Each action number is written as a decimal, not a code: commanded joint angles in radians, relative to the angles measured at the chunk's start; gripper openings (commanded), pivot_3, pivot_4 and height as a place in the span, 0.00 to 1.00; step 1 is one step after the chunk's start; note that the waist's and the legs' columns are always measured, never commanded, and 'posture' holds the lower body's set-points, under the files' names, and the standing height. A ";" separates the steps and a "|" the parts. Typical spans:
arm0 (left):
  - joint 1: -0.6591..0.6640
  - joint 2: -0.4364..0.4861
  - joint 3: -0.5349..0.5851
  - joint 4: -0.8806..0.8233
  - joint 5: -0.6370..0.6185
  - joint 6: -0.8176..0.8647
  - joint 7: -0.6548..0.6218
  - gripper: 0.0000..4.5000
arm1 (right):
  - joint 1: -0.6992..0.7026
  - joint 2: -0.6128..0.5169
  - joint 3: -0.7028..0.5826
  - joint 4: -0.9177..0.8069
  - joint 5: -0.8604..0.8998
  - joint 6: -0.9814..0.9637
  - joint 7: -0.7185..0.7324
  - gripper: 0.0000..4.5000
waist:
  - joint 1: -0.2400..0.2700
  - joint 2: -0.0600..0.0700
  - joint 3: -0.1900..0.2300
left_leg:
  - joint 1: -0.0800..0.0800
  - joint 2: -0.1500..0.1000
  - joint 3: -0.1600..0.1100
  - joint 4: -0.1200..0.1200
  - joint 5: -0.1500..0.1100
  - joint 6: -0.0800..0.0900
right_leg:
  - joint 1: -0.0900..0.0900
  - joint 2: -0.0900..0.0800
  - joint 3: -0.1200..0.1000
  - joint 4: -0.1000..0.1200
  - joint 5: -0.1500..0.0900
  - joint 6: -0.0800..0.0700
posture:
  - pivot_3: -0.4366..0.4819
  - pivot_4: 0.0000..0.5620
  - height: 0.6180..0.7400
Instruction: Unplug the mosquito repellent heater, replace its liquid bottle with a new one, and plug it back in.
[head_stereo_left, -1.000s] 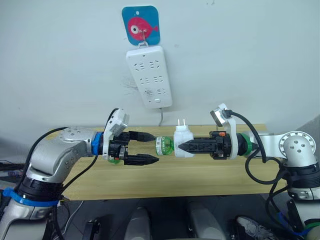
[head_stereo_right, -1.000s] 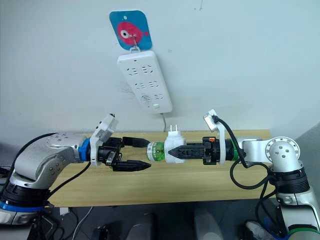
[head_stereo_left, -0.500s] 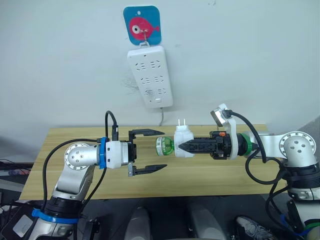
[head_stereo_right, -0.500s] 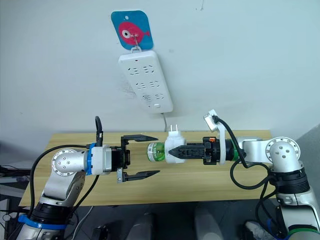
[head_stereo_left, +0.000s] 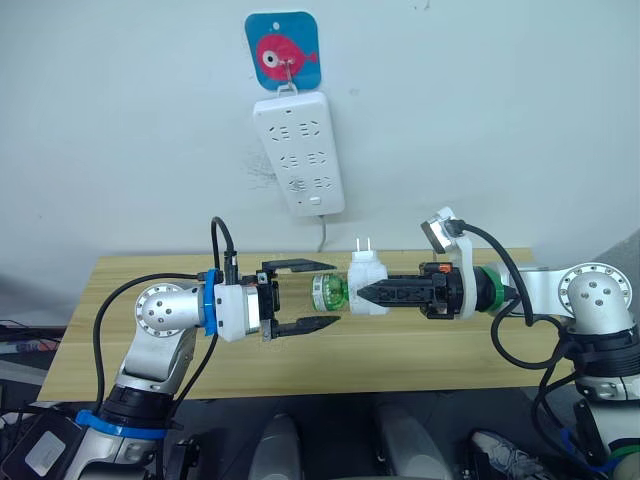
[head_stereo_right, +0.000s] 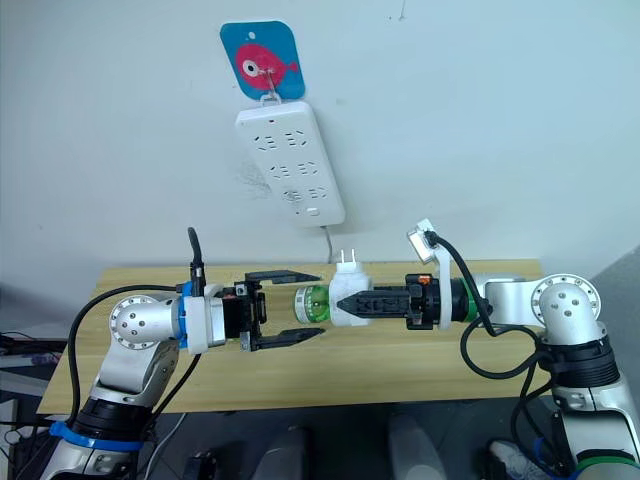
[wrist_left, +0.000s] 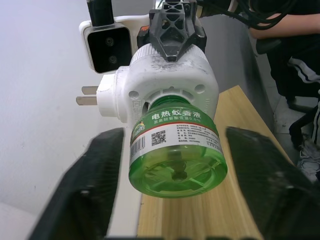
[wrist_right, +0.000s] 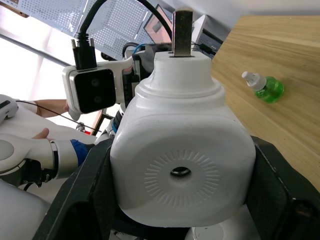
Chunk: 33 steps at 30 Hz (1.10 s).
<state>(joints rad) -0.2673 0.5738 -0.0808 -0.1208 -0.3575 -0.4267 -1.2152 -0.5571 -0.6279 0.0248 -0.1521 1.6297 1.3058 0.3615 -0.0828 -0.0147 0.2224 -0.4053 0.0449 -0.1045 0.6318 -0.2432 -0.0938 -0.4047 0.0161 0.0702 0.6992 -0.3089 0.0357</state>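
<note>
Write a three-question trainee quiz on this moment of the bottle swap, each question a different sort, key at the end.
1. True or false: the small white rounded plastic heater is plugged into the long white wall power strip.
2. Which gripper clamps the heater? A. left B. right
3. Fill in: the green liquid bottle screwed into the heater sits between the open left gripper's two black ____.

Key: 1 false; 2 B, the right gripper; 3 fingers.

Hidden behind the right end effector (head_stereo_left: 362, 293): part of the mosquito repellent heater (head_stereo_left: 366, 281). Blurred: left fingers (wrist_left: 87, 192).
</note>
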 joint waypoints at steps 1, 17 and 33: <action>-0.002 -0.001 -0.005 -0.005 0.008 -0.018 0.011 0.50 | -0.002 0.000 -0.017 -0.025 0.034 -0.003 0.003 0.67 | 0.000 0.000 0.000 | 0.000 0.000 0.000 0.000 0.000 0.000 | 0.000 0.000 0.000 0.000 0.000 0.000 | 0.39 0.38 1.00; -0.148 0.399 0.057 -0.132 -0.792 1.297 0.058 0.50 | 0.000 -0.009 -0.011 -0.038 0.031 0.006 0.016 0.67 | -0.006 -0.001 0.009 | 0.001 0.001 -0.002 0.000 0.000 0.000 | 0.000 0.001 -0.002 0.002 0.000 0.000 | 0.40 0.38 1.00; -0.064 0.424 0.078 -0.178 -0.536 1.254 0.010 0.50 | 0.061 -0.165 0.099 0.009 -0.530 -0.125 -0.013 0.67 | 0.000 0.000 0.016 | 0.000 0.001 -0.001 -0.002 0.000 0.000 | -0.002 0.000 -0.001 -0.001 -0.001 -0.001 | 0.40 0.39 1.00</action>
<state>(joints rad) -0.3428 0.9995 -0.0235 -0.2541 -0.9378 0.8816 -1.2045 -0.5033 -0.7763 0.0756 -0.1391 1.2286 1.2338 0.3491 -0.0830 -0.0148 0.2385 -0.4055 0.0452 -0.1047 0.6298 -0.2431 -0.0942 -0.4064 0.0163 0.0697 0.6979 -0.3098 0.0351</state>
